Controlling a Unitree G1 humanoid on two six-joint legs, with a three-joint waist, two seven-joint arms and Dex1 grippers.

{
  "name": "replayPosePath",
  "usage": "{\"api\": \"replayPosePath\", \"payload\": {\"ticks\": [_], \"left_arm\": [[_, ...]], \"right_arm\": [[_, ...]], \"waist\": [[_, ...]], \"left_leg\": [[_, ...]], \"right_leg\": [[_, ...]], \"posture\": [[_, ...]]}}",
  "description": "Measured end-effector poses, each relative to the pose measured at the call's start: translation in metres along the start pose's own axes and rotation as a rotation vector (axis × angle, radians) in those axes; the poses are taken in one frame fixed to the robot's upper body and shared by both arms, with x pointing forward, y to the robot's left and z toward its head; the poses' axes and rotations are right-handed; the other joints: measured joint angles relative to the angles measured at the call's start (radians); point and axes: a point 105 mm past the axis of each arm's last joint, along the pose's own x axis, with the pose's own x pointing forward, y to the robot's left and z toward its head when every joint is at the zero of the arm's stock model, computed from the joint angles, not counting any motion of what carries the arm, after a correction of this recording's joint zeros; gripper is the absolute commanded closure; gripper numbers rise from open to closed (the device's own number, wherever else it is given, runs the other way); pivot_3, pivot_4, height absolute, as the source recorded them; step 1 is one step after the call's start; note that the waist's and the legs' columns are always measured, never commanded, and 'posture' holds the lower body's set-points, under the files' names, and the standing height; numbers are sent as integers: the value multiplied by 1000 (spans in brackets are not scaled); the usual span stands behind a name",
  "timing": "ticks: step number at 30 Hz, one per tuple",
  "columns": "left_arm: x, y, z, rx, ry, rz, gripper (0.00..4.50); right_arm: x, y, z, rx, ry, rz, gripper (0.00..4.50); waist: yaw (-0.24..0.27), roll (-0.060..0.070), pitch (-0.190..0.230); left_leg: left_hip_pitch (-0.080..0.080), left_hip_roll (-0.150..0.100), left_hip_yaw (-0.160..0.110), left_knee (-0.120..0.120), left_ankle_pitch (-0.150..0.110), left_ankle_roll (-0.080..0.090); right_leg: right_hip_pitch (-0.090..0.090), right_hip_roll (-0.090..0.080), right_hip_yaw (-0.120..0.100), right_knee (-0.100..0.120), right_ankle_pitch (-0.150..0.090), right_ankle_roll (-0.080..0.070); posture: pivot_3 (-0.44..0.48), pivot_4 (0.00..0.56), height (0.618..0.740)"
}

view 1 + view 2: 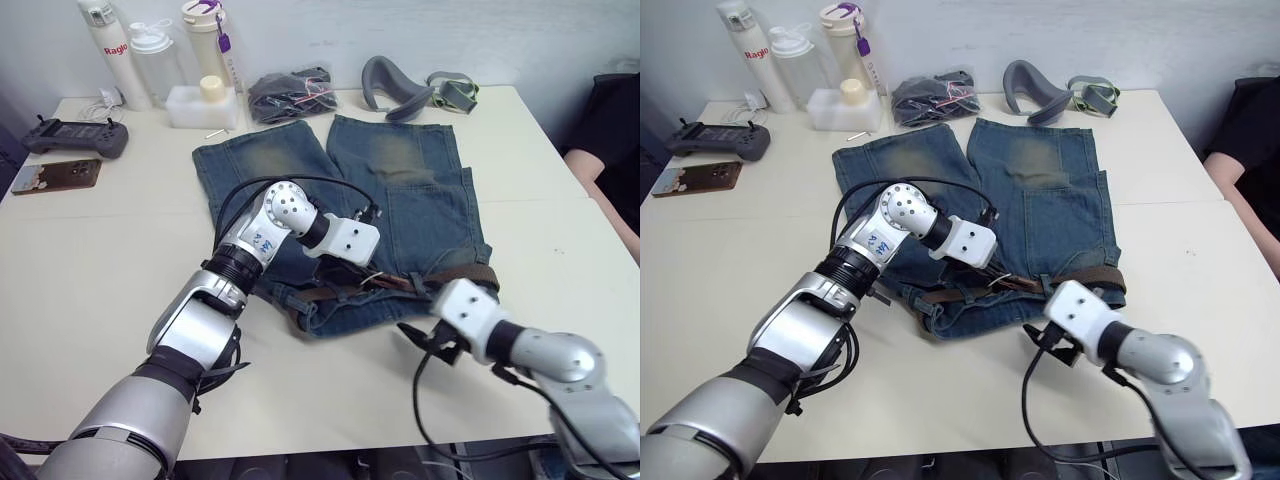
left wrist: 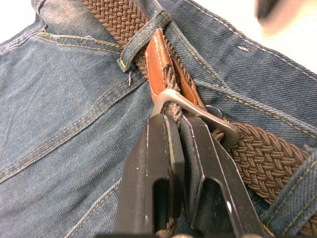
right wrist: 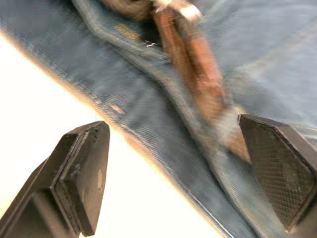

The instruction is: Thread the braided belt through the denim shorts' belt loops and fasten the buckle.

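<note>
The braided belt [image 2: 124, 20] lies along the near waistband of the denim shorts [image 1: 420, 200], passing under a belt loop [image 2: 141, 39]. The left gripper [image 2: 179, 124] is clamped on it at the silver buckle [image 2: 198, 111]. Just right, off the waistband's near edge, the right gripper [image 3: 173, 163] is spread wide, holding nothing

Both head views are evenly and brightly lit, with soft diffuse light from above; the pale table [image 1: 90, 260] shows only faint shadows under the arms, and a mild sheen on the metal arm shells at lower left. The far corners bend slightly. The left wrist view is sharp on the braided belt [image 2: 277, 153] and the silver buckle [image 2: 198, 111], with a blurred dark smear at upper right. The right wrist view is motion-blurred across the denim shorts [image 3: 163, 148], the table washed out to cream at left, while the right gripper [image 3: 183, 173] fingers stay fairly crisp
</note>
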Motion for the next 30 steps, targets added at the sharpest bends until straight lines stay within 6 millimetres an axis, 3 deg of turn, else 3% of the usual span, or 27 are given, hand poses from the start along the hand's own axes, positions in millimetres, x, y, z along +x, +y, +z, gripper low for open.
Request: {"api": "replayPosePath", "payload": {"ticks": [3, 7, 14, 20, 23, 30], "left_arm": [[1, 0, 1, 0, -1, -1, 4500], [2, 1, 2, -12, -5, -1, 4500], [4, 1, 4, -24, -11, 1, 4500], [4, 0, 5, -25, -16, 5, 4500], [4, 0, 5, -29, -15, 7, 4500], [4, 3, 6, -37, -19, 32, 4500]], "right_arm": [[-12, -16, 6, -22, -1, -48, 13], [-8, -35, 19, -125, -22, -104, 13], [24, -31, 7, -183, -2, -73, 13], [32, -40, 12, -209, -32, -103, 13], [35, -38, 10, -207, -28, -92, 769], [44, -28, 5, -210, -26, -42, 4161]], "waist": [[0, 0, 0], [-1, 0, 0], [1, 0, 0], [1, 0, 0], [0, 0, 0], [0, 0, 0]], "left_leg": [[0, 0, 0, 0, 0, 0], [0, 0, 1, 0, 0, 0], [-1, -1, 2, 1, 0, 1], [-1, -1, 2, 1, 0, 1], [-1, -1, 2, 1, 0, 1], [-1, -1, 2, 1, 0, 1]], "right_leg": [[0, 0, 0, 0, 0, 0], [0, 0, 1, 0, 0, 0], [-1, -1, 1, 0, 0, 0], [-1, -1, 1, 0, 0, 0], [-1, -1, 1, 0, 0, 0], [-1, -1, 1, 0, 0, 0]], "posture": [[0, 150, 740], [0, 150, 740], [0, 150, 740], [0, 150, 740], [0, 150, 740], [0, 150, 740]]}}
